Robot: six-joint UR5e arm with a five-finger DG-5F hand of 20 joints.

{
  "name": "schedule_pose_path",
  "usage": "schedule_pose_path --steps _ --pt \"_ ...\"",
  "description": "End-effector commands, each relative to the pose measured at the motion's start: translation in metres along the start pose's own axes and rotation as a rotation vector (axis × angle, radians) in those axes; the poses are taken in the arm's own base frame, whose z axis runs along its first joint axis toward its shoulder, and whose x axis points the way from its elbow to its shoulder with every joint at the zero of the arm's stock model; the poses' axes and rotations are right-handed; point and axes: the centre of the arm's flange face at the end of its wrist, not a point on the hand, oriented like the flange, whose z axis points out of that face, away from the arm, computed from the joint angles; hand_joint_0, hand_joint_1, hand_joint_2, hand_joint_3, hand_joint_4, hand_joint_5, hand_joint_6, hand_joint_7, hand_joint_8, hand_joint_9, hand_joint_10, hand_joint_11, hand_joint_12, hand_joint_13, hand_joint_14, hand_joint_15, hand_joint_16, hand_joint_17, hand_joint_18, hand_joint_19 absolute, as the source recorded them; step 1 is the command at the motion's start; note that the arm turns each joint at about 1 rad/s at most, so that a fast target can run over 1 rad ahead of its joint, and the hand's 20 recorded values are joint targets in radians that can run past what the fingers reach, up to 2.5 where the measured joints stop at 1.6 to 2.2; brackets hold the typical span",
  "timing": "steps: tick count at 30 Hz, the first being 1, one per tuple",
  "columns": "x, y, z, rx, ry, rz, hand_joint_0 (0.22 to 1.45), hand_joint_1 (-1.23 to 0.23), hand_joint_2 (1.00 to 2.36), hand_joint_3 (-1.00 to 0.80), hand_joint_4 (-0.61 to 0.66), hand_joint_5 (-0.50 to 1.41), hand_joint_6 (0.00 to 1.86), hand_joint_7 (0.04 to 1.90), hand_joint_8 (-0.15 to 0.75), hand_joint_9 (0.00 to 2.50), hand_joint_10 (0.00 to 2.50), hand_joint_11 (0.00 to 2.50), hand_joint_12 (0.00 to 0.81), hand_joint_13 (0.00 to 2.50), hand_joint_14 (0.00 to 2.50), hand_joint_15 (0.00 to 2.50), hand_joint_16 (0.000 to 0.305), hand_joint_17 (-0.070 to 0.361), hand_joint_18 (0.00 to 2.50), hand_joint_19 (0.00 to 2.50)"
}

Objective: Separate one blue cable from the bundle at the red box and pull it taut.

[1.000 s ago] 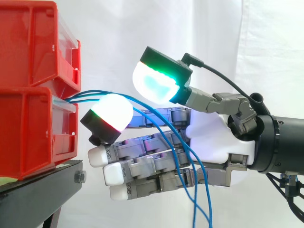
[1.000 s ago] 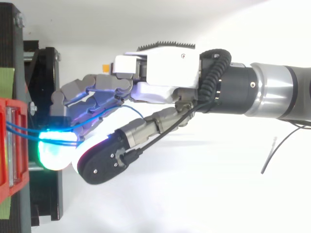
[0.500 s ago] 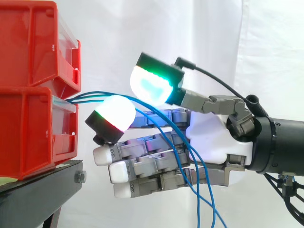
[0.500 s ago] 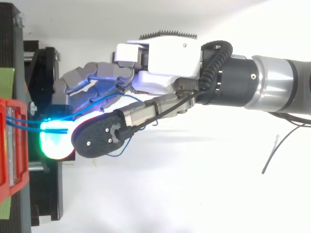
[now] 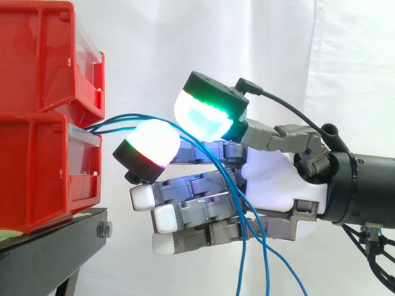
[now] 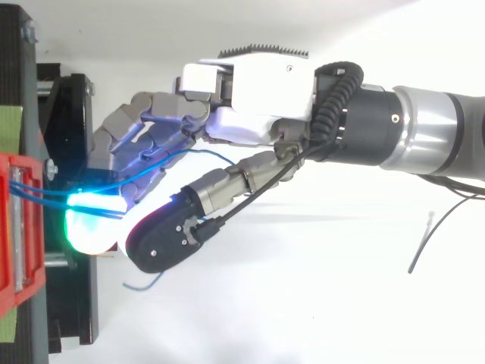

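Reaching in from the right of the frame, the hand (image 5: 271,185) is spread rather than closed. Its fingers lie bent and stacked, pointing at the red bins, and the thumb pad (image 5: 207,114), glowing green and white, sits above a white-and-red finger pad (image 5: 151,148) with a gap between them. Several thin blue cables (image 5: 123,118) come out at the front of the lower red bin (image 5: 43,166) at the left of the frame. They arc through that gap, then drape down over the bent fingers and hang off the bottom edge. I would say nothing is pinched yet. The strands look light, limp and slick, so they are likely to slide off a rounded pad and drag their neighbours along. The best place to take one seems to be the short raised span between bin and pads, where the strands fan slightly apart. A pinch between thumb and finger pad there, then a steady draw to the right, should tension it without jerking the bin on its black stand (image 5: 55,246).
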Motion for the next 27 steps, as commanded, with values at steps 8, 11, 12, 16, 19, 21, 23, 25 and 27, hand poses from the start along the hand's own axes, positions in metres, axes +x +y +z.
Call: schedule_pose_path --steps 8,11,12,16,19,21,23,25,27 --pt "0.0000 -0.0010 -0.0009 0.010 -0.003 -0.016 0.58 -0.74 1.00 -0.50 0.17 -0.17 0.92 0.69 0.311 0.91 0.02 0.78 0.368 0.94 0.02 0.51 0.041 0.092 0.75 0.47" --pt "0.0012 -0.0015 -0.0012 0.010 -0.002 -0.018 0.55 -0.59 1.00 -0.50 0.16 -0.14 0.89 0.76 0.316 1.01 0.02 0.77 0.371 0.97 0.02 0.52 0.042 0.095 0.77 0.49" --pt "0.0023 -0.0011 -0.0008 0.010 -0.002 -0.021 0.55 -0.57 1.00 -0.50 0.15 -0.14 0.88 0.78 0.317 1.01 0.02 0.77 0.368 0.97 0.02 0.52 0.042 0.094 0.77 0.49" --pt "0.0037 -0.0021 -0.0014 0.015 -0.008 -0.032 0.61 -0.48 1.00 -0.50 0.12 -0.12 0.88 0.83 0.309 1.06 0.02 0.78 0.360 0.99 0.02 0.54 0.041 0.092 0.77 0.52" --pt "0.0037 -0.0021 -0.0014 0.015 -0.008 -0.036 0.62 -0.58 1.01 -0.40 0.12 -0.13 0.88 0.85 0.316 1.04 0.02 0.79 0.369 0.98 0.02 0.55 0.042 0.093 0.77 0.52" --pt "0.0049 -0.0022 -0.0014 0.015 -0.006 -0.042 0.62 -0.66 1.01 -0.35 0.13 -0.13 0.89 0.85 0.313 1.01 0.02 0.79 0.370 0.97 0.02 0.55 0.042 0.094 0.77 0.53" --pt "0.0047 -0.0023 -0.0015 0.016 -0.008 -0.048 0.62 -0.70 1.01 -0.32 0.12 -0.13 0.89 0.85 0.310 1.00 0.02 0.79 0.373 0.96 0.02 0.55 0.042 0.095 0.77 0.53" --pt "0.0046 -0.0038 -0.0019 0.021 -0.008 -0.051 0.64 -0.75 1.01 -0.32 0.08 -0.14 0.90 0.84 0.309 0.99 0.02 0.79 0.370 0.95 0.02 0.56 0.042 0.096 0.77 0.54" --pt "0.0045 -0.0047 -0.0028 0.030 -0.008 -0.053 0.68 -0.83 1.02 -0.32 0.02 -0.14 0.90 0.92 0.306 0.98 0.02 0.82 0.366 0.95 0.02 0.56 0.043 0.096 0.77 0.53"
